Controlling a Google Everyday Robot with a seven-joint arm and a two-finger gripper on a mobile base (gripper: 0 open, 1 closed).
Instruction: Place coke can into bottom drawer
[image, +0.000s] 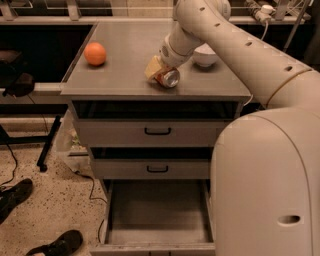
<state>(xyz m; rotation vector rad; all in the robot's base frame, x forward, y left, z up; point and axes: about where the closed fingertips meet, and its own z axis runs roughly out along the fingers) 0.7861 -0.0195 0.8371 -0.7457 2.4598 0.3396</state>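
We put the task at an early stage. The can (170, 78) is on top of the bench (125, 55), near its front edge and tipped over so that its silver end faces us. The pincer (161, 74) is down at the can's left side and looks to be touching it, but we cannot tell whether it has closed on the can or only rests against it. The bottom drawer (157, 210) is pulled fully out below, so opening it is no longer needed. By our reckoning, what is left is most of the job: a sure hold, a lift clear of the bench, a carry down past the two closed drawers, and the release inside.

As for materials, the can is thin painted metal, a reddish cylinder with a bright, shiny rim; it would roll readily on its side. The bench top is flat grey metal with a dull sheen, and the drawer floor is the same plain grey, wide and shallow-walled. An orange (95, 53), round and matte, sits well apart at the left. A small white bowl (205, 55), smooth and glossy, stands near the arm (235, 45), whose casing is pale moulded plastic dotted with small holes.
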